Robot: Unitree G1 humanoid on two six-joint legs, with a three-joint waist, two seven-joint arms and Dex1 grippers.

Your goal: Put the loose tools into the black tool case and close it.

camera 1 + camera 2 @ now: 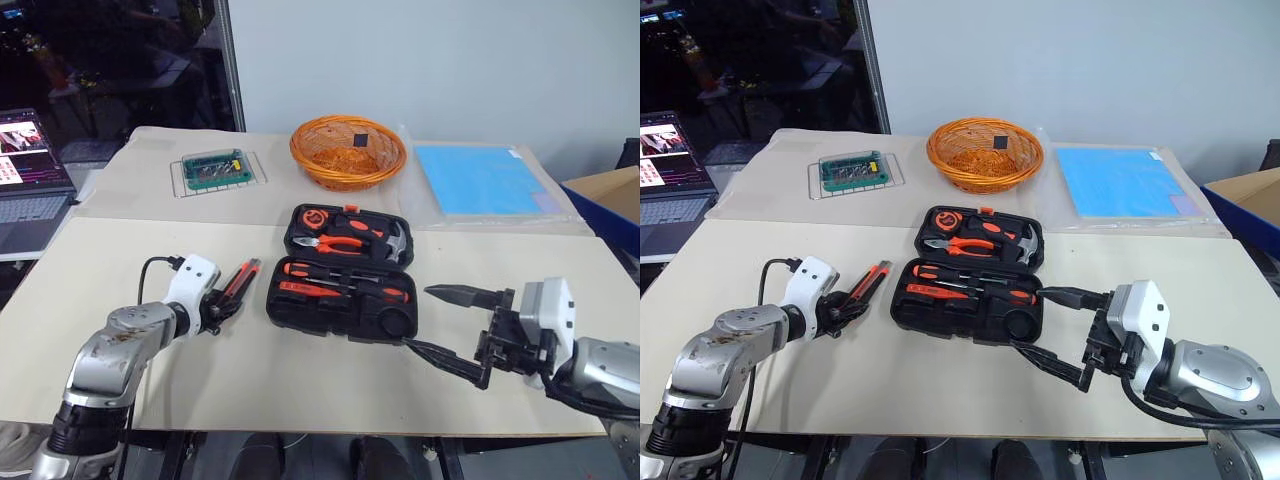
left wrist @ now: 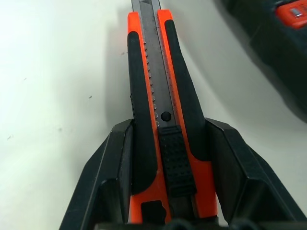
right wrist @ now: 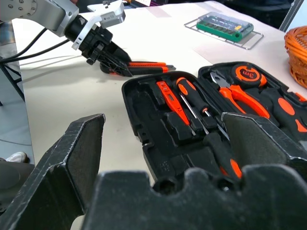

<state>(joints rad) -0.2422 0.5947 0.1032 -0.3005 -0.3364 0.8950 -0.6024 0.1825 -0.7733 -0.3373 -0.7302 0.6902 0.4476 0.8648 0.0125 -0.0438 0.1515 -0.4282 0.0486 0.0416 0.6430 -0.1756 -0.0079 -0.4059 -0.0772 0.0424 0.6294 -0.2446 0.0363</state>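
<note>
**Left wrist view: knife between the fingers, case waiting open**

Left wrist view shows the orange-black utility knife lying lengthwise between the left gripper fingers, which clamp its rear end. The knife is held in the left gripper, just beside the left edge of the black tool case, which sits open at the table's middle with screwdrivers and pliers in their slots. To do this well, I judge the grip should stay firm and carry the knife over an empty slot. The left forearm reaches forward, wrist angled down. The right gripper hovers near the case's right edge, jaws wide apart, empty.
</note>
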